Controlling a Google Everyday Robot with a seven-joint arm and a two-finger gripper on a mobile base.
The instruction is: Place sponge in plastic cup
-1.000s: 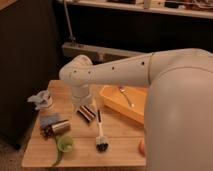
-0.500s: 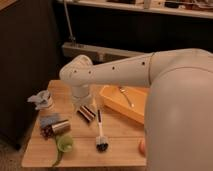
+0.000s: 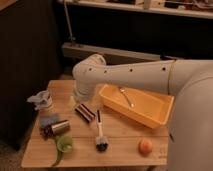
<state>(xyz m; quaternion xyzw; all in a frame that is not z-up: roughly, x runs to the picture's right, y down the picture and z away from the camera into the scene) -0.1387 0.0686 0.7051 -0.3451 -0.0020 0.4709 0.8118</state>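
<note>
Although a full second separates this camera view from the earliest one, nothing on the desk (image 3: 125,150) has shifted, but the arm has moved and its wrist has turned, its elbow high over the back left of the desk. The tool (image 3: 78,98) hangs at the arm's lower end, well above the desk between the yellow tray (image 3: 161,119) and a grey-blue bundle (image 3: 41,100) at the left edge, just behind a dark ribbed packet (image 3: 85,112). Whether it is apart or together I cannot tell, and nothing shows in it.

The sponge (image 3: 49,120), a flat blue-grey block, lies at the front left of the desk, touching or just beside a can (image 3: 60,128) on its side. The plastic cup (image 3: 64,144), green, sits near the front edge, just beside that can. A brush (image 3: 101,137) and an orange fruit (image 3: 145,146) lie further right.

With the arm moving, I judge the task is under way, still before the grasp. The sponge is untouched, and the tool would need to move forward and left to reach it.
</note>
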